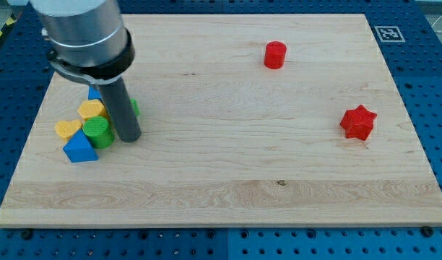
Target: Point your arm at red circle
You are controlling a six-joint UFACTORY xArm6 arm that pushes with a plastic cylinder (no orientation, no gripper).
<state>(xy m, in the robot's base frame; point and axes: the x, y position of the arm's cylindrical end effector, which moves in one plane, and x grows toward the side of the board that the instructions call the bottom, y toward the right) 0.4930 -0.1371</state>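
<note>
The red circle block (275,55) stands near the view's top, right of centre, on the wooden board (228,180). My tip (130,137) rests on the board at the view's left, far from the red circle. It sits just right of a cluster of blocks: a green circle (97,132), a blue triangle (79,148), a yellow block (67,129), a yellow block (92,110), a blue block (94,94) partly hidden by the rod, and a green block (135,108) behind the rod. A red star (358,122) lies at the view's right.
The arm's grey body (87,32) fills the view's top left above the cluster. A marker tag (388,33) sits at the board's top right corner. Blue perforated table (438,108) surrounds the board.
</note>
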